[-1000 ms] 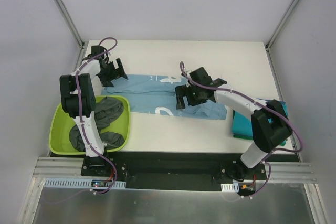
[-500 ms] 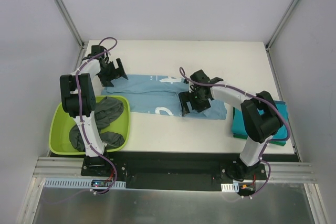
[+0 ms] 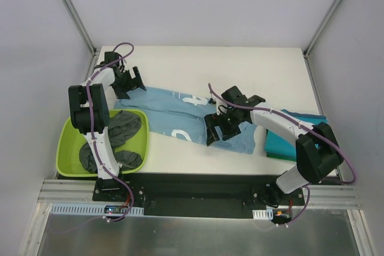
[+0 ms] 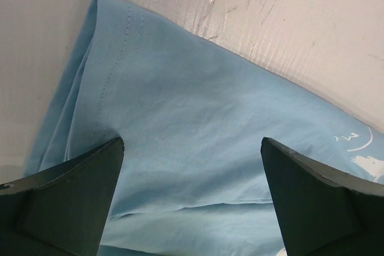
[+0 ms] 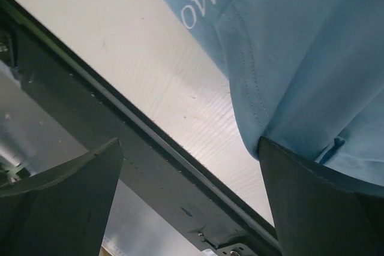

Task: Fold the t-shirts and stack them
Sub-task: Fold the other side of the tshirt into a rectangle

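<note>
On tabletop (image 3: pixel 252 70), light blue t-shirt (image 3: pixel 174 109) lying across centre. Left tool (image 3: pixel 133 87) hovering released over its 10 o'clock corner. Right tool (image 3: pixel 219 131) hovering released at its 5 o'clock edge, cloth touching one finger. Teal t-shirt (image 3: pixel 281 145) lying at 4 o'clock. Dark grey t-shirts (image 3: pixel 124 128) sitting in tub (image 3: pixel 62 148) at 8 o'clock.

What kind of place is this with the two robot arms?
Probably a robot lab test booth, not a home: two white-and-black robot arms are bolted at the near edge of a white table, plain white walls close it in, and a light blue cloth t-shirt lies spread out.
</note>
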{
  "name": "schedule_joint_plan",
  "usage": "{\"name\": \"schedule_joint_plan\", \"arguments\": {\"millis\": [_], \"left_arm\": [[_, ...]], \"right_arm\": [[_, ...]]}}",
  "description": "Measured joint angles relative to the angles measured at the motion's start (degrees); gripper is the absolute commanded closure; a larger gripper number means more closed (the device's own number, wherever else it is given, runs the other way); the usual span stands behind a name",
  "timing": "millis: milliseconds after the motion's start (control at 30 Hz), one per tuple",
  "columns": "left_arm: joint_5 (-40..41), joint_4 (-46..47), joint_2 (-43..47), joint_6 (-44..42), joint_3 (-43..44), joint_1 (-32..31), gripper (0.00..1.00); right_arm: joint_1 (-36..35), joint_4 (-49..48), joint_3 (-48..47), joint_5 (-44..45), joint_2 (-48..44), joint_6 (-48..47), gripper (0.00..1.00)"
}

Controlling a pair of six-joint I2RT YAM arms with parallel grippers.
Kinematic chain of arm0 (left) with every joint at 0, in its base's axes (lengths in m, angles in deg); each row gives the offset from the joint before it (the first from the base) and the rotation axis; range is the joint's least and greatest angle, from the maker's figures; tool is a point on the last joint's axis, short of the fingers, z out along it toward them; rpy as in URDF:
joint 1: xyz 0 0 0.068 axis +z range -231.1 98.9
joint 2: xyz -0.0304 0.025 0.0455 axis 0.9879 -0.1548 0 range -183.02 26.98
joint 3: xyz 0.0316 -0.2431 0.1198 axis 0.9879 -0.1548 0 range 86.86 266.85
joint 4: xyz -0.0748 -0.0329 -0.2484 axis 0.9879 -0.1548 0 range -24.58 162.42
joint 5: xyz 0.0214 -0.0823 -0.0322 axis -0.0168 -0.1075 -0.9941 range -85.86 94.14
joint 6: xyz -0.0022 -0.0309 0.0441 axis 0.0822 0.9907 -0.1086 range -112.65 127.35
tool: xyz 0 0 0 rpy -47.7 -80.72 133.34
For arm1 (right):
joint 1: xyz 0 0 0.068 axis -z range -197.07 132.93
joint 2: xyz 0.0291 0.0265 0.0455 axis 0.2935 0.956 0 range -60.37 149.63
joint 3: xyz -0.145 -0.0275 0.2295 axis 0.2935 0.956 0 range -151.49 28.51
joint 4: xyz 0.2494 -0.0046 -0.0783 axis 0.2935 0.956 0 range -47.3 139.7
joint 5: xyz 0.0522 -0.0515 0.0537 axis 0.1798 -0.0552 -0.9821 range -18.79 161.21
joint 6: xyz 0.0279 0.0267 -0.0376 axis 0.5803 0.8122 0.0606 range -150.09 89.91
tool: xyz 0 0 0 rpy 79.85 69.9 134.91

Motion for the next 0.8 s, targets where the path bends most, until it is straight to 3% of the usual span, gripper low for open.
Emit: {"name": "schedule_joint_plan", "arguments": {"millis": [233,533,800], "left_arm": [[0.0,0.0,0.0,0.0,0.0,0.0,0.01],[-0.1,-0.6,-0.4,0.1,0.7,0.2,0.01],[-0.1,-0.6,-0.6,0.2,0.8,0.3,0.01]], "right_arm": [[-0.2,-3.2,-0.1,-3.5,-0.8,1.4,0.04],[-7.9,-0.3,-5.6,14.3,1.7,-9.5,0.01],[-11.9,-2.1,-10.0,14.6,5.6,-14.5,0.22]]}}
